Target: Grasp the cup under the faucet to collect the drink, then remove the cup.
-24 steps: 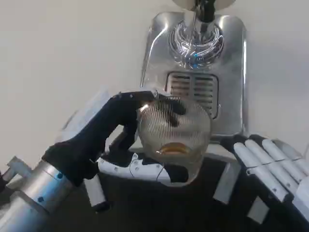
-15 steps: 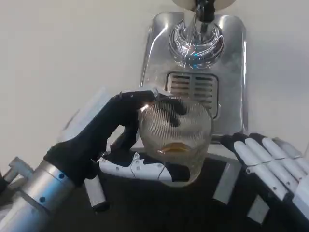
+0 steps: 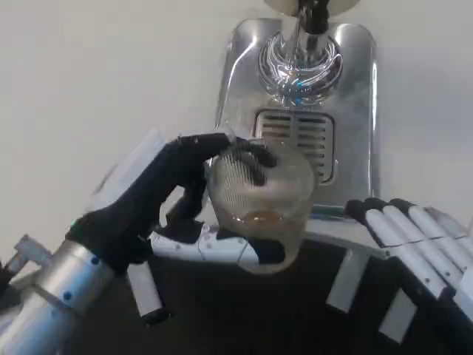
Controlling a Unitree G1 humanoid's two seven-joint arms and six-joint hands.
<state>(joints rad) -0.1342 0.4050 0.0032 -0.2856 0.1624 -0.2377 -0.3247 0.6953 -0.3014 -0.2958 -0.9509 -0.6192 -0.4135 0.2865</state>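
In the head view, the ribbed glass cup (image 3: 259,203), amber liquid at its bottom, is gripped by the left hand (image 3: 159,203) over the drip tray's (image 3: 355,118) near edge. The right hand (image 3: 417,251) is held flat, fingers extended together, empty.

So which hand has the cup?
The left hand. Its fingers wrap around the ribbed glass cup, while the right hand lies flat with straight fingers, holding nothing.
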